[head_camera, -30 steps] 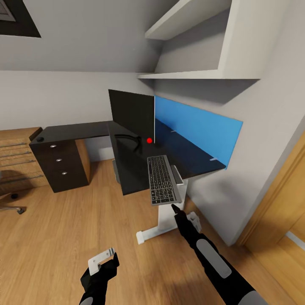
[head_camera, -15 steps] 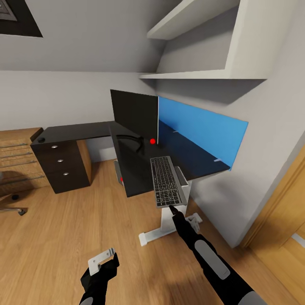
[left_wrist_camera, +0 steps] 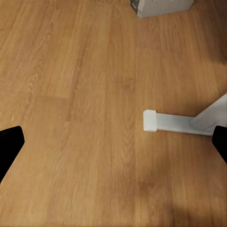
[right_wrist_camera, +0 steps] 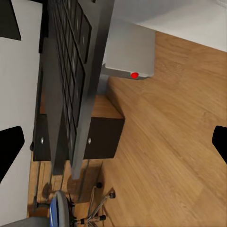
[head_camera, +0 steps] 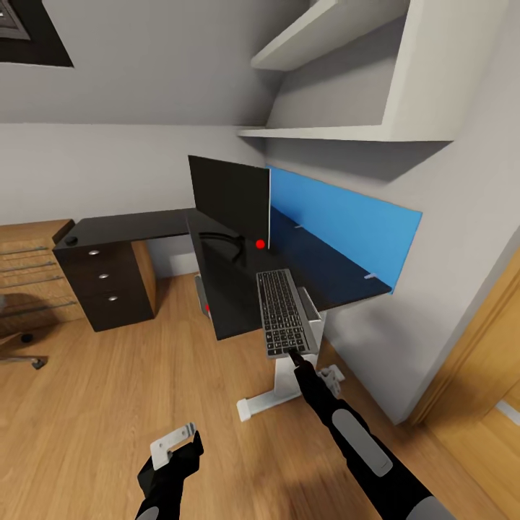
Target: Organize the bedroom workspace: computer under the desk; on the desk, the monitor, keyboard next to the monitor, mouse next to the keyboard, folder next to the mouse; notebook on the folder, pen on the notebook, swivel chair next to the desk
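1. The monitor (head_camera: 230, 198) stands on the dark table (head_camera: 224, 289), so that part of the task looks done.
2. The keyboard (head_camera: 282, 312) lies on the table in front of the monitor, but its near end overhangs the table's front edge; I judge it placed, not yet squared up.
3. The right gripper (head_camera: 295, 357) is at the keyboard's near end, touching or just short of it. The right wrist view shows its jaws spread wide with the keyboard (right_wrist_camera: 71, 80) between them, gripped by neither finger as far as I can tell.
4. The left gripper (head_camera: 175, 449) hangs low over the wooden floor (left_wrist_camera: 80, 118), well away from the monitor, jaws wide apart and holding nothing.
5. The computer (right_wrist_camera: 130, 49) sits under the table, as required.
6. The swivel chair (head_camera: 14, 332) is well apart from the monitor, beyond the drawer unit (head_camera: 105, 285).
7. Mouse, folder, notebook and pen all appear left to do.
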